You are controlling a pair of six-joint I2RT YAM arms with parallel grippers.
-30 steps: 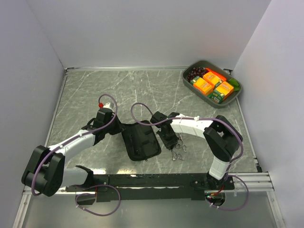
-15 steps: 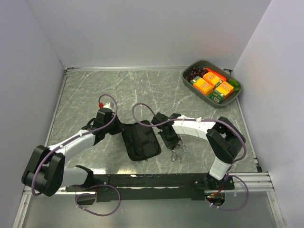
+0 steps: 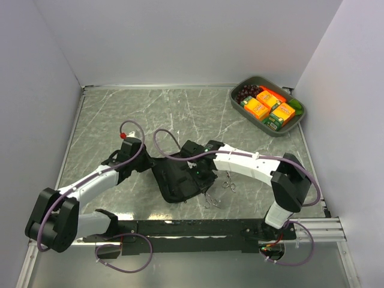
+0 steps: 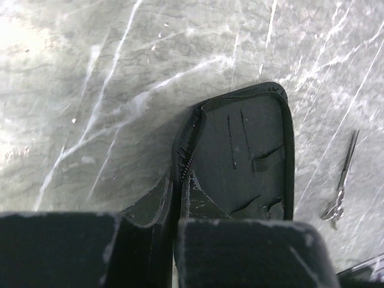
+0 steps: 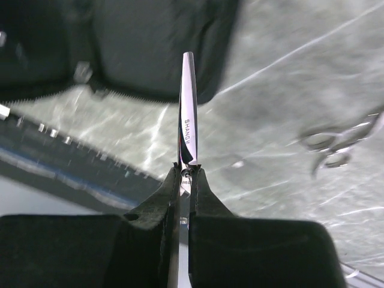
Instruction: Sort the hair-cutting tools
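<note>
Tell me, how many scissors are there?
2 scissors. One is gripped near its pivot in the right hand, near the case; the other lies on the table beside it. Arms may hide more.

First scissors [image 5: 187, 120] gripped, second scissors [image 5: 333, 144] lying flat.
</note>
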